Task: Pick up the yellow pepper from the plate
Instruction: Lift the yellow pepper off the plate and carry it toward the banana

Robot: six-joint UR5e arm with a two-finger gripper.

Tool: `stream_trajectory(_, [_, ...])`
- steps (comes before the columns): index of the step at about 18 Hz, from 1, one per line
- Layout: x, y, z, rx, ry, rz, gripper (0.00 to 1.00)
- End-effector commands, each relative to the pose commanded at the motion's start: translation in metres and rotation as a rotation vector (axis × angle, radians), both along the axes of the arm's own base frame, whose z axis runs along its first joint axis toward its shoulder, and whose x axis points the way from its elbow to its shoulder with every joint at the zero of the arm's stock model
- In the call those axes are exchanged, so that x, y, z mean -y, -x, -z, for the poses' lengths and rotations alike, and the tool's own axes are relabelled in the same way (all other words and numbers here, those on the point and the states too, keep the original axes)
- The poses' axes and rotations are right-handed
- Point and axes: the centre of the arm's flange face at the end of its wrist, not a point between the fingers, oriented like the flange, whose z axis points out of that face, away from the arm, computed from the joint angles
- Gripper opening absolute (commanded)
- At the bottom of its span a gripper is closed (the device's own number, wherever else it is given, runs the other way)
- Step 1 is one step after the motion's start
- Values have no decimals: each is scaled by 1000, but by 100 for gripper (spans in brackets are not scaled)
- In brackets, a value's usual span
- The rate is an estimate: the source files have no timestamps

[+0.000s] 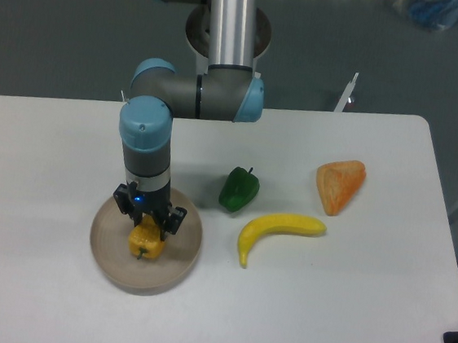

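The yellow pepper [146,243] sits near the middle of the round beige plate [113,259] at the table's front left. My gripper [148,227] points straight down onto the pepper's top, its dark fingers on either side of the fruit. The gripper body hides the upper part of the pepper, and I cannot see whether the fingers are pressing on it. The pepper rests on the plate.
A green pepper [238,190] lies just right of the plate. A yellow banana [276,229] lies to its right, nearer the front. An orange wedge-shaped piece [340,186] lies farther right. The table's right edge is near the wedge.
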Motion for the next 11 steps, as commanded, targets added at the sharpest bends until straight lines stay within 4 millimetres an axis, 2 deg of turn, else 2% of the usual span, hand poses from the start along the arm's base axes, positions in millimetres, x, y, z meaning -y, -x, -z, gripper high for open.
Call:
stream_trajectory(3, [-18, 14, -48, -39, -87, 6, 44])
stream_trajectory(5, [-15, 36, -66, -88, -105, 23, 44])
stream_trajectory(6, [-8, 66, -78, -118, -106, 13, 44])
stream_trajectory(8, [4, 107, -93, -146, -116, -3, 44])
stream_trajectory(9, [12, 133, -96, -161, -112, -5, 44])
stream_trajectory(11, [25, 169, -98, -183, -81, 21, 44])
